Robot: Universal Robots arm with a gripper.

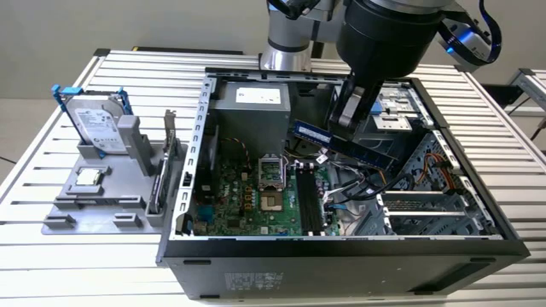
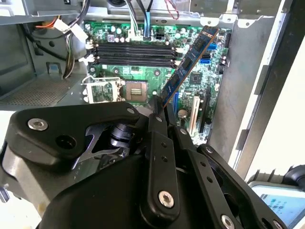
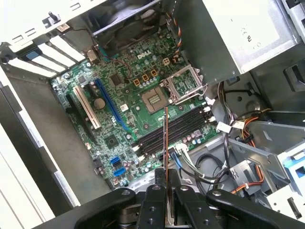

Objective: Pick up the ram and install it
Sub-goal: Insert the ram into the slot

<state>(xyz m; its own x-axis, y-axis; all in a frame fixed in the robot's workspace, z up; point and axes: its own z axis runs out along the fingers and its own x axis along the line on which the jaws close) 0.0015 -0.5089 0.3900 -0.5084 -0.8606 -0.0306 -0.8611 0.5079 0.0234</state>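
Ram above motherboard, inside case; hard drive outside, exterior view's left.

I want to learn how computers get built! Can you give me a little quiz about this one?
1. True or false: the black tool is shut on the long thin dark blue ram stick.
2. Where is the ram? A) lying outside the case B) held over the green motherboard C) already plugged in.
3. Fill in: the silver hard drive in its blue frame stands at the exterior view's ____ side.
Key: 1 true; 2 B; 3 left.
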